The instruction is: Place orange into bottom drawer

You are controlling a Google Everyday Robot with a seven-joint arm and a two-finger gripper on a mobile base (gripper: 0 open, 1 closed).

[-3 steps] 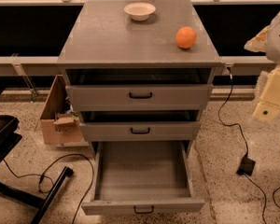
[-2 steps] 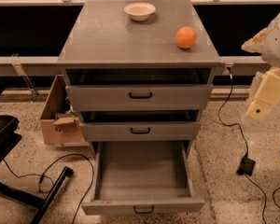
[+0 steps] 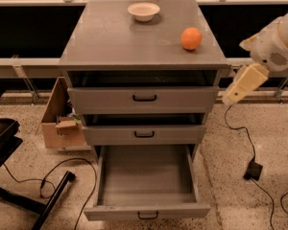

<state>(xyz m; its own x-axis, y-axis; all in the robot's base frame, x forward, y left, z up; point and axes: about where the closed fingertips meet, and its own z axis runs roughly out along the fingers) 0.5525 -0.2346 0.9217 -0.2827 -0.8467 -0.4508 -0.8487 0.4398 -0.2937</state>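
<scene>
The orange [image 3: 191, 38] sits on the right side of the grey cabinet top [image 3: 110, 42], near the front edge. The bottom drawer [image 3: 146, 176] is pulled wide open, and its plain grey inside holds nothing. My gripper [image 3: 236, 91] hangs at the end of the white arm [image 3: 278, 44], just off the cabinet's right side. It is above the level of the cabinet top, higher than the orange and to its right, and apart from it.
A cream bowl [image 3: 143, 11] stands at the back of the cabinet top. The top drawer [image 3: 144, 98] and middle drawer [image 3: 144, 134] are nearly shut. A cardboard box [image 3: 60, 121] sits left of the cabinet. Cables and a black chair base [image 3: 19, 195] lie on the floor.
My gripper and arm have moved left and slightly down, closer to the cabinet's right side. The orange, bowl and drawers have not moved.
</scene>
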